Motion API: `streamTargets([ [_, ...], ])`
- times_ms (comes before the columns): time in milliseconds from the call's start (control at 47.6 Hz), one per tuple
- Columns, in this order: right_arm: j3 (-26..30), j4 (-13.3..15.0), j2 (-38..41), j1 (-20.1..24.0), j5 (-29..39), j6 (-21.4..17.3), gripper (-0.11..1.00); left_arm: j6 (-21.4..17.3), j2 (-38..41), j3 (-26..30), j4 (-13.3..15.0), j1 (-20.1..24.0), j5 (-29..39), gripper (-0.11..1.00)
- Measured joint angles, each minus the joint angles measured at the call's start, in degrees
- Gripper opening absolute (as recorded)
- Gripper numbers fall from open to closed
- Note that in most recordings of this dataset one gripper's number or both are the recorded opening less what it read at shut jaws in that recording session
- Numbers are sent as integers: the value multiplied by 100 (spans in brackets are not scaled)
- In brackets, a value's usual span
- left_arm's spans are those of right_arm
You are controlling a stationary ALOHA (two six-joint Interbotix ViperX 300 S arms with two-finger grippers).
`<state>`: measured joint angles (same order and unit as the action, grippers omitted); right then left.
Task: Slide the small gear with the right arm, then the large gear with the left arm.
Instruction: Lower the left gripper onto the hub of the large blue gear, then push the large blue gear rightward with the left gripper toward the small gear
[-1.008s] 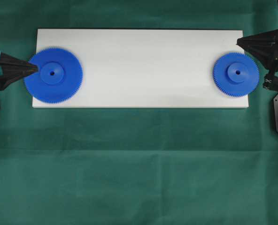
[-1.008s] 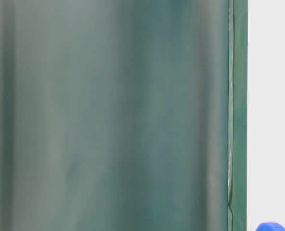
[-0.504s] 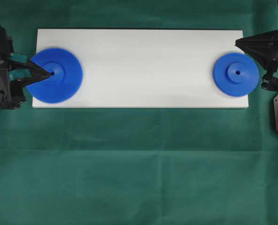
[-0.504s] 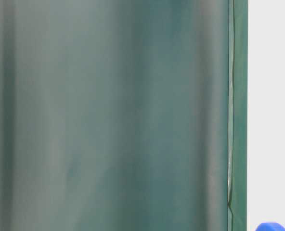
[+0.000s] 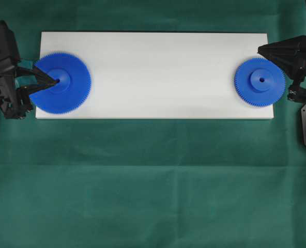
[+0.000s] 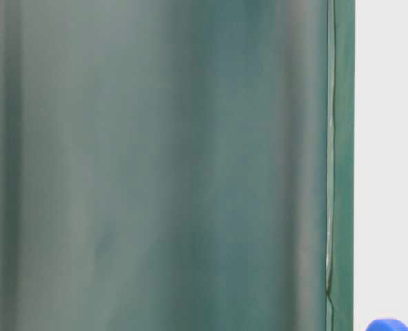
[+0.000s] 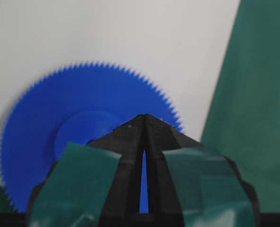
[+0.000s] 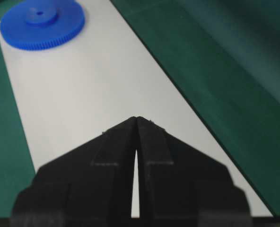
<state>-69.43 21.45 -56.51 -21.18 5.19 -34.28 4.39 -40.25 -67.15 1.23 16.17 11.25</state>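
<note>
Small gear lies at the white board's right end, the right gripper closed well above it. Large gear lies at the board's left end, the closed left gripper tip above its hub.

No legible text — no labels.

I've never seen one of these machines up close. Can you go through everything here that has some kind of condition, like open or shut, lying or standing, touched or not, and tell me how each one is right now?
Large gear: lying flat at the white board's left end, left gripper tip above its hub.
Small gear: lying flat at the board's right end.
Left gripper: shut, empty, tips together.
Right gripper: shut, empty, well above the small gear; no contact.
</note>
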Motion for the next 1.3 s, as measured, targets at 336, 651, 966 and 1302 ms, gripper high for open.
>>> streamTargets([
  [336, -18, 0, 149, 0, -9, 0, 50, -26, 1037, -62, 0, 229, -475, 0],
  [651, -123, 0, 149, 9, -26, -9, 50, -53, 1521, -123, -9, 536, -765, 0],
  [966, -193, 0, 149, 18, -149, -9, 50, -62, 1802, -132, -9, 606, -1081, 0],
  [1302, -193, 9, 141, 26, -149, -9, 50, -44, 2109, -79, -9, 624, -1116, 0],
])
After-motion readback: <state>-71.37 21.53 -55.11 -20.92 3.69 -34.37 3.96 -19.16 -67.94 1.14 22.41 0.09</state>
